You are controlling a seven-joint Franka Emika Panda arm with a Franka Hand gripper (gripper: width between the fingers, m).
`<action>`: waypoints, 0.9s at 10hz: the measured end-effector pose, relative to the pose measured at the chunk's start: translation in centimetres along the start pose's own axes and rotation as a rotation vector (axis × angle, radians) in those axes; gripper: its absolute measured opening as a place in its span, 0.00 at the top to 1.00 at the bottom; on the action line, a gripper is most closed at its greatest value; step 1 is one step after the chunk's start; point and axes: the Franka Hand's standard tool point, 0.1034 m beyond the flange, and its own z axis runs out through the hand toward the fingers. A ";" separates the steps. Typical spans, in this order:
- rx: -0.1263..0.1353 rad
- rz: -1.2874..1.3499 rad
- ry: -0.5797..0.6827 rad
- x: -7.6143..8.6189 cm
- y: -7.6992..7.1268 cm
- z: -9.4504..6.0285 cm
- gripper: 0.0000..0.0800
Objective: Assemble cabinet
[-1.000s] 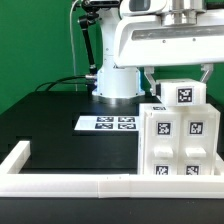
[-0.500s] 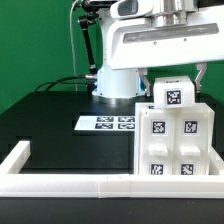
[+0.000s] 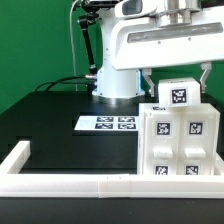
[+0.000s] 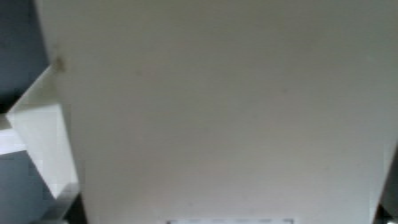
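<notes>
— What does the scene look like?

— A black table (image 3: 60,125) stands before a green backdrop (image 3: 35,40). Long white rails (image 3: 60,182) border the table's near edge and its side on the exterior view's left. The marker board (image 3: 108,123) lies flat near the middle of the table, just in front of the white arm's base (image 3: 118,82).

— Where is the cabinet?

— The cabinet (image 3: 178,142) stands on the table at the exterior view's right, close behind the near rail and hiding the right edge of the marker board. Its front face is upright and carries four black-and-white tags. A small block (image 3: 178,95) with one tag sits on top of the cabinet, at its back.

— And the arm?

— The arm's broad white housing (image 3: 160,40) hangs over the cabinet. The end effector (image 3: 178,72) is at the small block, its fingers visible on both sides of it. Whether it is closed on the block cannot be told.

— Does the wrist view help?

— Hardly. A pale white panel of the small block (image 4: 214,100) fills almost the whole picture, very close to the camera. Only a dark sliver of table (image 4: 18,60) shows at one edge, and the fingers show at the bottom corners.
</notes>
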 end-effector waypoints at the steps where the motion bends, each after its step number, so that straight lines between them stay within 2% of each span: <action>1: 0.000 0.000 0.000 0.0 0.0 0.0 0.32; 5: 0.002 0.049 0.000 0.0 0.0 0.0 0.32; 9: 0.021 0.459 0.013 -0.3 -0.3 0.1 0.32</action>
